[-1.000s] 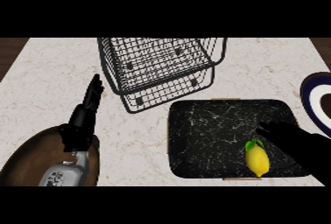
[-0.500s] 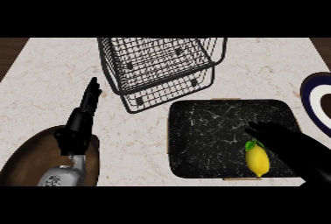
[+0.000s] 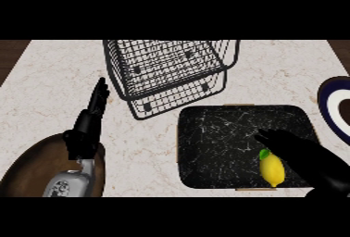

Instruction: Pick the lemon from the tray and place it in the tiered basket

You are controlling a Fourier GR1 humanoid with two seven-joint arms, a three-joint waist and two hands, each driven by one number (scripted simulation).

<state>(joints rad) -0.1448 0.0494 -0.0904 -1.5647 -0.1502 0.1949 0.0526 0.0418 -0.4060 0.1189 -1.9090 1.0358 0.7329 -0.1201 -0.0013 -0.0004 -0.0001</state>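
- Lemon [image 3: 272, 169], yellow with a green leaf at its upper end, lies in the black marbled tray [image 3: 219, 139], at about five o'clock of the tray's floor.
- Right hand [image 3: 294, 149] hangs over the tray just beside the lemon, at its two o'clock; fingers straight and slightly apart, curled round nothing.
- Left hand [image 3: 92, 118] shows at the counter's nine o'clock side, fingers straight and together, pointing to twelve.
- Wire tiered basket [image 3: 171, 69] stands at twelve o'clock, just above the tray.
- Brown wooden bowl [image 3: 27, 171] sits at seven o'clock; a dark-rimmed plate [image 3: 335, 106] at three.
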